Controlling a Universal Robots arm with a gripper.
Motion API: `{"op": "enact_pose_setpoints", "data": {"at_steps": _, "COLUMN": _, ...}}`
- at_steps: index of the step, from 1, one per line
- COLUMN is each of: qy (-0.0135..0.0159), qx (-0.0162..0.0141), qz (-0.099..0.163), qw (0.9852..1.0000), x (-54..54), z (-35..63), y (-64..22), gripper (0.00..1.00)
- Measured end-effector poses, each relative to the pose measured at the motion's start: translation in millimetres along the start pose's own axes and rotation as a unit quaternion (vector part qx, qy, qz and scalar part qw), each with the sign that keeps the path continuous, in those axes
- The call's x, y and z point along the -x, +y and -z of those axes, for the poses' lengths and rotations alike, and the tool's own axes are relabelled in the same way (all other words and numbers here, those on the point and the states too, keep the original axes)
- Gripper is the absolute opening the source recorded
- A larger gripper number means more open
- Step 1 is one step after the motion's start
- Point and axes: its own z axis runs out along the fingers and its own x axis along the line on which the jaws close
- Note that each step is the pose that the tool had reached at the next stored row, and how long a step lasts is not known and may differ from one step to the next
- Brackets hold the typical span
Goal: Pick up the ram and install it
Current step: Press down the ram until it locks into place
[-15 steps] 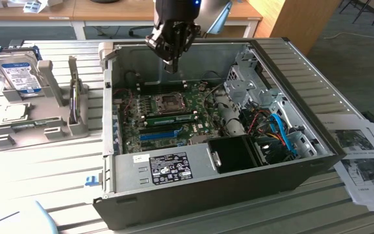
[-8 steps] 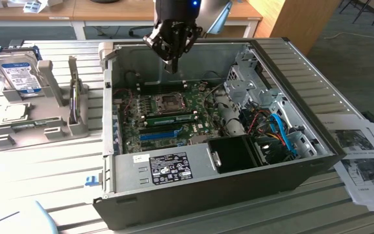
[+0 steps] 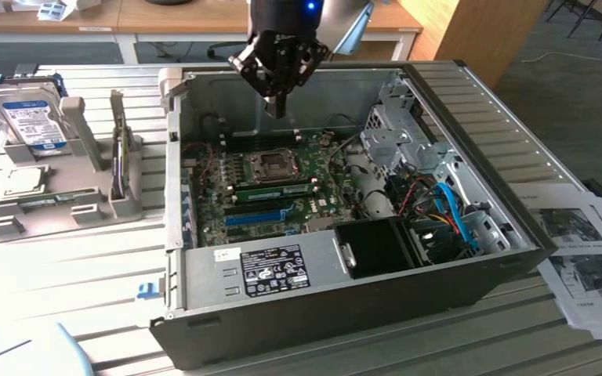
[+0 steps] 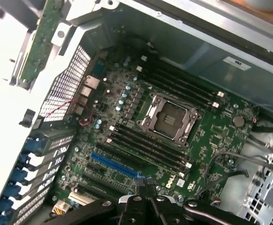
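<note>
Nearest edge of the PC case (image 3: 489, 235): the PSU (image 3: 270, 270) w/ its label sits along the near wall. The case lies on its side on the bench (image 3: 71, 266), open face up, prob. so the arm can come straight down onto the motherboard (image 3: 322, 207).

Further in, the blue slot strip (image 3: 254, 217), then the DIMM slots either side of the CPU socket (image 3: 275, 163). One green stick (image 3: 275, 189) looks already seated in a slot on the PSU side of the socket. Can't tell from here if it's fully latched.

Outside the case, off its wall on the exterior view's left, is a grey holder (image 3: 81, 184). The ram (image 3: 41, 203) lies low in the holder's near groove, thin and green, well apart from the jaws. Its long axis runs roughly across the exterior view, about parallel to the case's near wall and to the DIMM slots. I can't make out which end is which. Prob. parked in the groove so it stays put and can be gripped from above. Deeper in the same holder an upright card (image 3: 123, 160) and the hard drive (image 3: 29, 117) stand on edge.

Farthest: the gripper (image 3: 276, 106) hangs over the case's far wall, above the board and pointing down. Jaws are pressed together w/ nothing between them; the wrist view has the tips (image 4: 145, 187) meeting over the board near the blue strip.

Papers (image 3: 583, 235) lie by the case on the exterior view's right.
</note>
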Motion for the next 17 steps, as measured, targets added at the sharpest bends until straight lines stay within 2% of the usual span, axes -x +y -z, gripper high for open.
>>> {"op": "enact_pose_setpoints", "data": {"at_steps": 4, "qy": -0.0004, "qx": 0.0006, "qz": -0.027, "qw": 0.9996, "x": 0.0, "z": -0.2, "y": 0.0, "gripper": 0.09}}
{"op": "enact_pose_setpoints", "data": {"at_steps": 8, "qy": -0.0007, "qx": 0.0011, "qz": -0.052, "qw": 0.9987, "x": 0.0, "z": -0.5, "y": 0.0, "gripper": 0.09}}
{"op": "enact_pose_setpoints", "data": {"at_steps": 12, "qy": -0.001, "qx": 0.0016, "qz": -0.076, "qw": 0.9971, "x": 0.0, "z": -0.6, "y": 0.0, "gripper": 0.09}}
{"op": "enact_pose_setpoints", "data": {"at_steps": 17, "qy": -0.0014, "qx": 0.0022, "qz": -0.105, "qw": 0.9945, "x": 0.0, "z": -0.9, "y": 0.0, "gripper": 0.09}}
